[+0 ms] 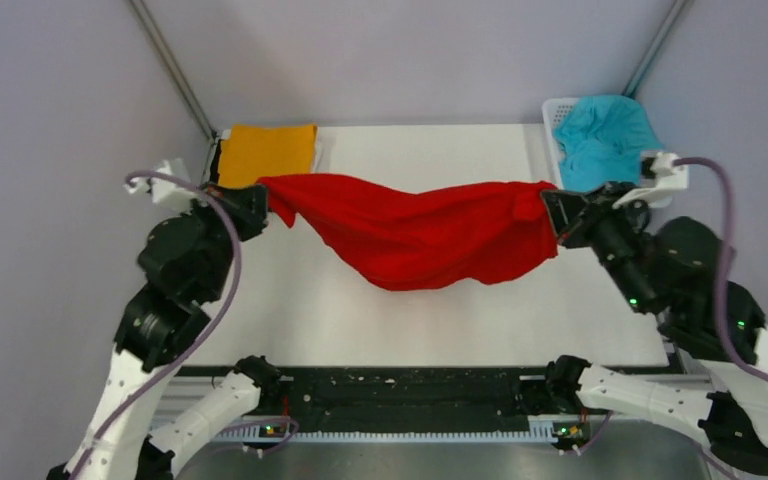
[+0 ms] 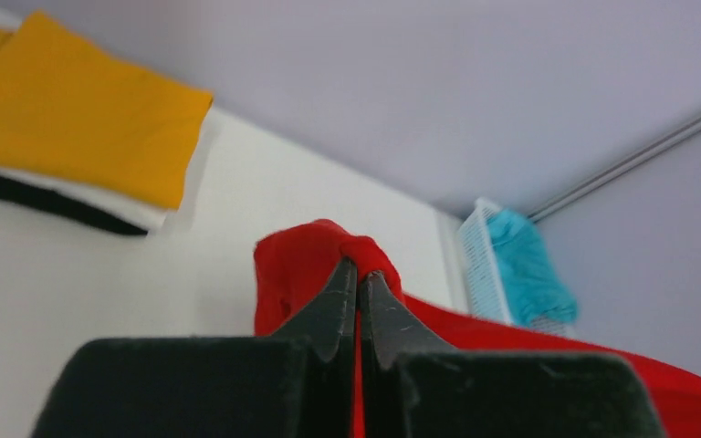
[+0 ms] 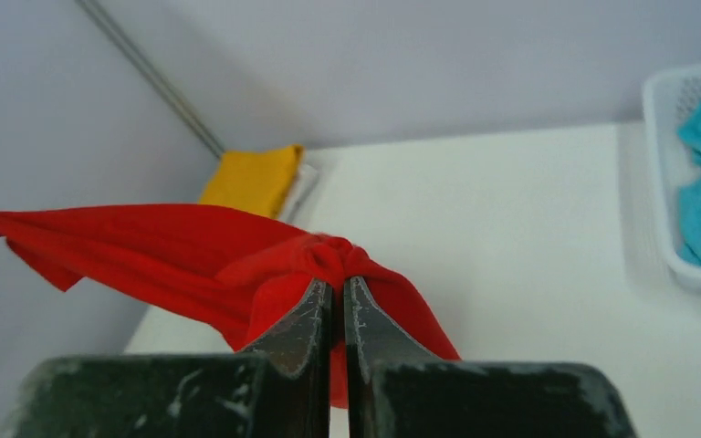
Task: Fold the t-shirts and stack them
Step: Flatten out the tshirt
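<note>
Left gripper [image 2: 359, 269], right gripper [image 3: 338, 283] pinch red shirt [image 1: 420, 235] ends, stretched above bench [image 1: 440, 320] centre; spreading now, next I lay it flat.

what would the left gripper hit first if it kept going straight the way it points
The red shirt the left gripper is pinching, bunched at its tips. Beyond that the way looks free over the table toward the back wall, left of the basket, though depth is unclear.

Red shirt [image 1: 420, 232] stretches side to side over the table's [image 1: 360, 320] middle, blocking passage. Near edge lies open; far edge open between the far-left folded stack [image 1: 268, 152] and far-right basket [image 1: 558, 106].
</note>
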### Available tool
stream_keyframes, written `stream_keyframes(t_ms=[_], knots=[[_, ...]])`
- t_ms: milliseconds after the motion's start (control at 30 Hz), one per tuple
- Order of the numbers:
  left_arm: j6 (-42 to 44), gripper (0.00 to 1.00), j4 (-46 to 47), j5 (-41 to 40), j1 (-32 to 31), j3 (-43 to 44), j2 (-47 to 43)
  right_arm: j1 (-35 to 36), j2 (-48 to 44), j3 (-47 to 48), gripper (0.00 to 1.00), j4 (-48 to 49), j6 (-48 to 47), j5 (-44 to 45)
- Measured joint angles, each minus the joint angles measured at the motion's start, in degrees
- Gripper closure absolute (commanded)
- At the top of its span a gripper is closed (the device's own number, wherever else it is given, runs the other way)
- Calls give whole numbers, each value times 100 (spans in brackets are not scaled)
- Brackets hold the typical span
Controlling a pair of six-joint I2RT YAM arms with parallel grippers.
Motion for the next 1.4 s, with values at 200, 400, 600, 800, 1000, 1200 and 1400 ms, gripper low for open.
stream_keyframes(t_ms=[200,400,600,800,1000,1200,1400], knots=[[514,100,-59,461,0,1261,-562,0,-20,1412,100,162,-656,-1631],[767,100,-70,544,2,1563,-780,2,177,1921,100,249,-874,-1926],[767,100,-15,-24,2,903,-599,-4,778,1805,100,490,-1174,442],[492,96,-37,-920,221,-15,994,-1377,2048,577,100,1556,-1729,1602],[310,5,83,-15,1355,-614,3742,-3353,4081,-337,37,2083,-1384,-31],[225,1,-136,385,1578,-396,4815,-3488,5630,304,1,2094,-1309,-516],[164,1,-46,693,1563,-595,3858,-3320,4614,-575,1,1945,-442,-1414]])
